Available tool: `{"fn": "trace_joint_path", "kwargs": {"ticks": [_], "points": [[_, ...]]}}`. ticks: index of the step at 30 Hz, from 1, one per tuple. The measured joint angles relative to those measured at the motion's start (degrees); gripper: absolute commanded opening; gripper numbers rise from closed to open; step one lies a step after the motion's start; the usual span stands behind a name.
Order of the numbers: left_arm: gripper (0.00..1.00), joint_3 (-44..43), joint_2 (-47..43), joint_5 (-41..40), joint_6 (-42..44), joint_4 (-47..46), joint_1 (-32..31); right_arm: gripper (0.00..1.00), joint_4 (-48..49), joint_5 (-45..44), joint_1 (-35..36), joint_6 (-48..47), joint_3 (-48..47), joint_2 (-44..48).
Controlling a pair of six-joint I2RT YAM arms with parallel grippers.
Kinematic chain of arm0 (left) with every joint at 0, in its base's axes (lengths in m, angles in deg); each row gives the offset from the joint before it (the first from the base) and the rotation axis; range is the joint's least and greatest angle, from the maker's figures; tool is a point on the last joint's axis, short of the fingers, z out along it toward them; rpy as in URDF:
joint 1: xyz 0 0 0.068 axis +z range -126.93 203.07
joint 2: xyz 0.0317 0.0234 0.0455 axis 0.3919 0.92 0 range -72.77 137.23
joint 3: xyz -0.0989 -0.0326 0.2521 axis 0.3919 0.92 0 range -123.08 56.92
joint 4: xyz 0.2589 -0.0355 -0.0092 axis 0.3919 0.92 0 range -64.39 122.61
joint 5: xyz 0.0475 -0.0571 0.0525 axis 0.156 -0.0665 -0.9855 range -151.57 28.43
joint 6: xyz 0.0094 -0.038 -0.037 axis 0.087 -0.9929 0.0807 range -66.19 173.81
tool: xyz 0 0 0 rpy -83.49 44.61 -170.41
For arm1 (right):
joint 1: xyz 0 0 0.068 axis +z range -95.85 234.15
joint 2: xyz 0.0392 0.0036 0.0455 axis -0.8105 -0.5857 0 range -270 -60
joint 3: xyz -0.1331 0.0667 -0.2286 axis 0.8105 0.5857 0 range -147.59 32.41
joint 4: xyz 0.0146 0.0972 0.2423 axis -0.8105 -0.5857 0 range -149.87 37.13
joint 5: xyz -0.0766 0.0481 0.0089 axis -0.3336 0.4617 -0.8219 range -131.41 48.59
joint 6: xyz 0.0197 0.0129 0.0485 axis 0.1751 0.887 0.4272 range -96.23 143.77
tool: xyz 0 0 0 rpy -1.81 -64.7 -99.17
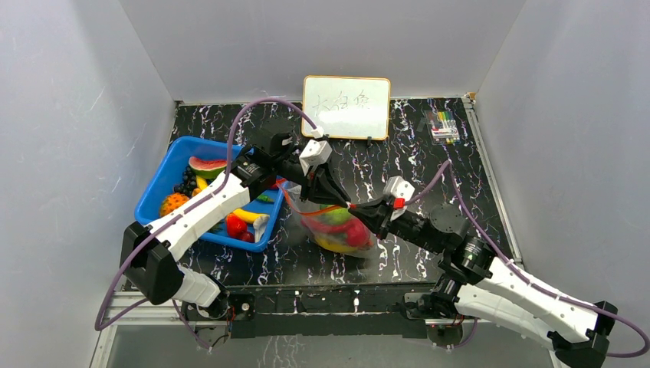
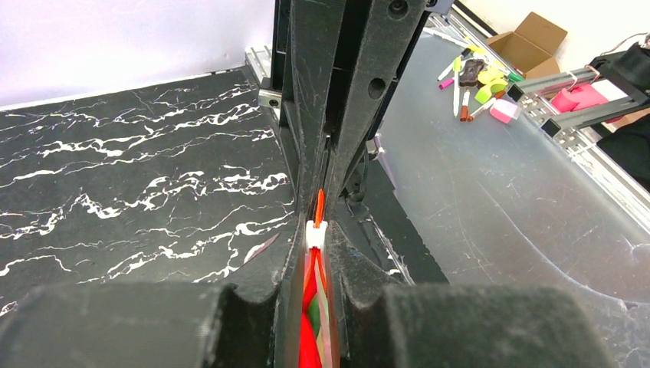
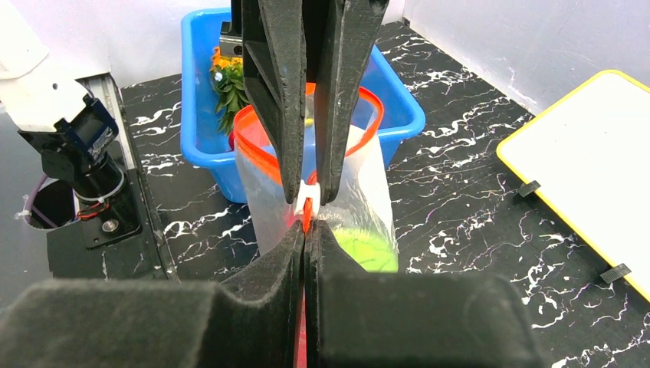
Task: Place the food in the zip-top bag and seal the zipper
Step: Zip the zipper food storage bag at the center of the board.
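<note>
The zip-top bag (image 1: 341, 230) stands at the table's middle with red, yellow and green food (image 1: 349, 232) inside; a green fruit (image 3: 368, 249) shows through its wall. My left gripper (image 1: 343, 202) is shut on the white slider (image 2: 316, 232) of the orange zipper (image 3: 253, 149). My right gripper (image 1: 359, 210) is shut on the zipper strip just beside the slider, tip to tip with the left fingers (image 3: 283, 100). Beyond the slider the bag's mouth loops open. More food (image 1: 203, 172) lies in the blue basket (image 1: 165, 172).
The blue basket (image 3: 398, 107) stands directly left of the bag. A whiteboard (image 1: 346, 106) leans at the back wall, with a pack of markers (image 1: 442, 126) at the back right. White walls close in three sides.
</note>
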Motion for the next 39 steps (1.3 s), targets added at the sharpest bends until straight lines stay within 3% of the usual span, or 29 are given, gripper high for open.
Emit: {"fn": "trace_joint_path", "kwargs": {"ticks": [11,14,17,22,26,30,31,39], "points": [[0.01,-1.01,-0.02,-2.21,6.97,8.33,-0.07,0.00,-1.05,-1.16,0.02,0.02,1.70,3.02],[0.26,-1.01,-0.11,-2.73,7.50,9.03,-0.07,0.00,-1.51,-1.55,0.02,0.02,1.70,3.26],[0.40,-0.70,-0.39,-3.80,6.82,8.20,0.00,0.00,-1.42,-1.55,0.02,0.02,1.70,3.37],[0.48,-0.39,-0.44,-4.24,5.07,6.54,0.07,0.00,-0.83,-1.49,0.02,0.04,1.70,3.28],[0.37,-0.39,-0.44,-4.33,4.55,5.81,0.07,0.00,0.13,-1.20,0.02,0.13,1.70,2.14],[0.03,-0.37,-0.44,-4.26,3.98,5.33,0.07,0.00,1.55,-0.59,0.02,0.42,1.70,0.83],[0.00,-0.37,-0.44,-4.15,3.98,5.18,0.07,0.00,1.73,-0.59,0.02,0.52,1.70,0.59],[0.00,-0.33,-2.86,-5.44,6.21,8.72,-0.07,0.00,1.40,-1.79,0.02,1.77,1.70,2.14]]}}
